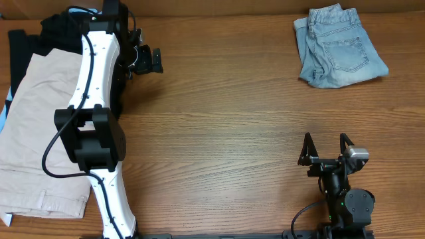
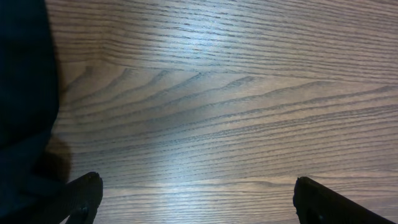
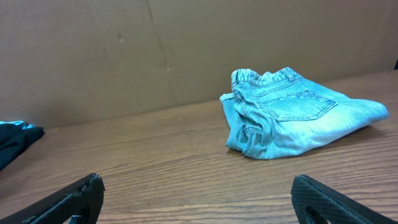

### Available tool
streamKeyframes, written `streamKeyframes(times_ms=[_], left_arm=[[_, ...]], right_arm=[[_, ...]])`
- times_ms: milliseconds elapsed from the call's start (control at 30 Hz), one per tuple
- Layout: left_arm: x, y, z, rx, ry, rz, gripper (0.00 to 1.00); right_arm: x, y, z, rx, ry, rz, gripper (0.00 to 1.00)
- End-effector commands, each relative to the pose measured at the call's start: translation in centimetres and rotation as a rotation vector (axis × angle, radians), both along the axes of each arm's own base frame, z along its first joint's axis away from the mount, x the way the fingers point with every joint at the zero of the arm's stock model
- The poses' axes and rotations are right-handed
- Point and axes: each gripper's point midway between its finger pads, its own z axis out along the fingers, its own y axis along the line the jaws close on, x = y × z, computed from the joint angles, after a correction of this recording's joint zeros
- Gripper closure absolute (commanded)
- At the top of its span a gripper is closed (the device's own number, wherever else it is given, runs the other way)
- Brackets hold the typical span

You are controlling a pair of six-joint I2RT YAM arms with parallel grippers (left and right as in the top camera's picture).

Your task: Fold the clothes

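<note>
Denim shorts (image 1: 340,48) lie rumpled in a loose bundle at two o'clock on the worktop (image 1: 232,119). Left fingers (image 2: 84,193) and right fingers (image 3: 74,196) are spread wide, holding nothing. Folding looks unfinished.

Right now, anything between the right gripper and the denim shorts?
No. Only bare table lies between the right gripper and the denim shorts; the right wrist view shows it, overhead too.

Faded blue, beige and black on brown woodgrain.
The denim shorts (image 1: 340,48) are washed-out light blue; khaki shorts (image 1: 33,99) plain beige; the garment (image 1: 53,33) black; table (image 1: 226,133) streaked brown.
</note>
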Motion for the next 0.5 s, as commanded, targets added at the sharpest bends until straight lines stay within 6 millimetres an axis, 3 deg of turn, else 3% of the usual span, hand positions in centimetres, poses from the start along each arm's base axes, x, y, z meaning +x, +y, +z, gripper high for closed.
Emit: streamKeyframes(times_ms=[0, 133, 233, 333, 467], left_arm=[[0.3, -0.2, 0.6, 0.005, -0.021, -0.002, 0.0], [0.3, -0.5, 0.6, 0.004, -0.021, -0.008, 0.0], [0.3, -0.9, 2.3, 0.005, -0.059, -0.016, 0.0], [-0.4, -2.0, 7.6, 0.003, -0.174, -0.039, 0.0], [-3.2, -4.6, 17.1, -0.011, -0.389, -0.096, 0.0]], right_arm=[[0.0, 0.0, -0.1, 0.004, -0.007, -0.003, 0.0], [0.0, 0.0, -0.1, 0.004, -0.007, -0.003, 0.0], [0.0, 0.0, -0.1, 0.004, -0.008, -0.003, 0.0], [0.0, 0.0, -0.1, 0.004, -0.008, -0.003, 0.0], [0.0, 0.0, -0.1, 0.004, -0.007, -0.003, 0.0]])
